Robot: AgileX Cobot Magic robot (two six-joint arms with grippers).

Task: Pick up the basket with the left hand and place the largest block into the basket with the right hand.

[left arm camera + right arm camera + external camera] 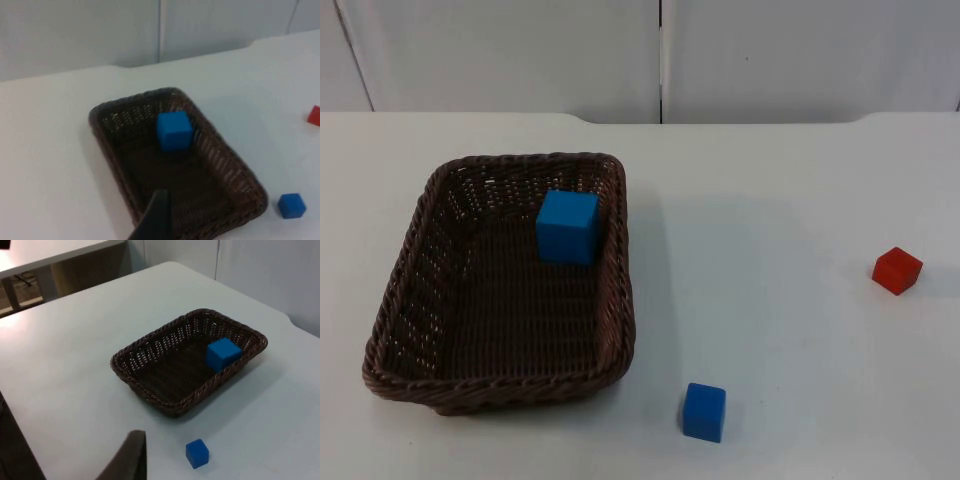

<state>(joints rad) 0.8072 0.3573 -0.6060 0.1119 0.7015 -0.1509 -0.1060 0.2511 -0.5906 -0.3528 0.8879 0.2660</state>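
Nearest to us in the top view, at about six o'clock on the white table, sits the small blue block, alone and just beside the basket's near right corner. It is a plain cube, a shade darker than its larger cousin.

Next out, filling the nine o'clock side, is the basket: a dark brown woven tray, rectangular with rounded corners, its rim thick and braided, resting flat on the table. Inside it, toward the far right corner at roughly one o'clock of the basket floor, stands the large blue block, upright, close to the right wall. We judge this to be the largest block, so the placing part of the task looks done, and the basket appears set back down.

At three o'clock, well apart from everything else, lies the small red block, turned slightly on its base.

We see one black fingertip of the left gripper above the basket's near rim, and one of the right gripper over bare table; whether either pincer is released or clenched we cannot tell. Both arms seem to wait.
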